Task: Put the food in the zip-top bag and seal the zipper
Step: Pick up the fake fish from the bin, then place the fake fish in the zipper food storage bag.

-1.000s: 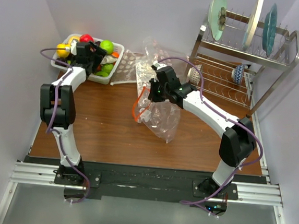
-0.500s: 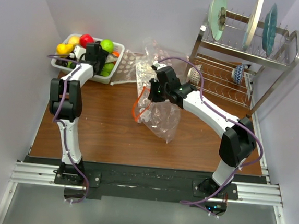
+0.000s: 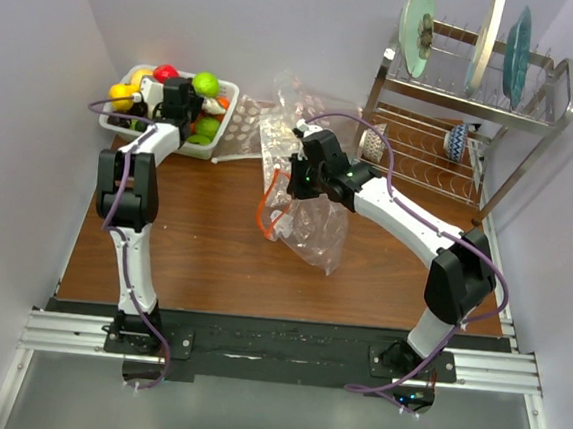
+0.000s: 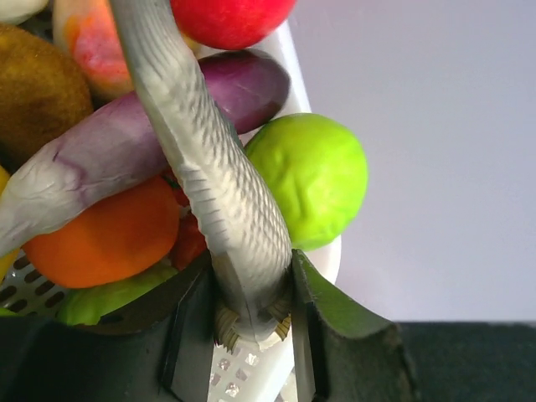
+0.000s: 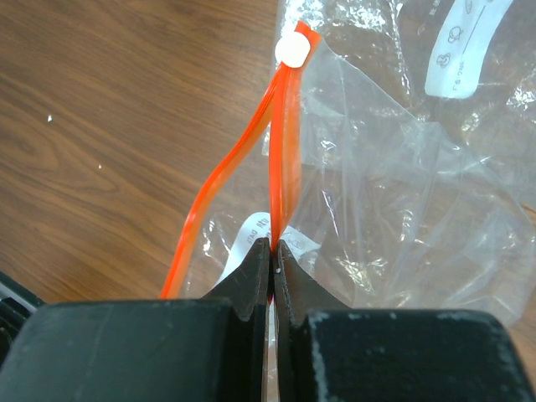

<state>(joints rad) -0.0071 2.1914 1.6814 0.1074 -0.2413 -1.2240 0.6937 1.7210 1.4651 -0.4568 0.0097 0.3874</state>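
Note:
Toy food fills a white basket [image 3: 226,93] at the back left: a green fruit [image 3: 206,84], a red one [image 3: 165,71] and a yellow one [image 3: 125,92]. My left gripper [image 3: 179,100] reaches into it. In the left wrist view its jaws [image 4: 251,310] press both sides of a grey scaly toy fish [image 4: 209,167], beside a lime [image 4: 314,176], an eggplant [image 4: 243,84] and an orange [image 4: 109,234]. My right gripper [image 3: 294,180] holds the clear zip-top bag [image 3: 311,222] up at mid-table, shut [image 5: 273,247] on its orange-red zipper [image 5: 285,151]. The zipper's two strips gape apart below the white slider [image 5: 293,52].
A metal dish rack [image 3: 477,101] with upright plates and a cup [image 3: 456,139] fills the back right. More crinkled clear plastic [image 3: 296,100] lies behind the held bag. A clear zip bag with white dots rests beside the basket. Walls close in on both sides.
My left gripper moved right over the basket and its jaws came in onto the grey fish. My right arm shifted the bag slightly right.

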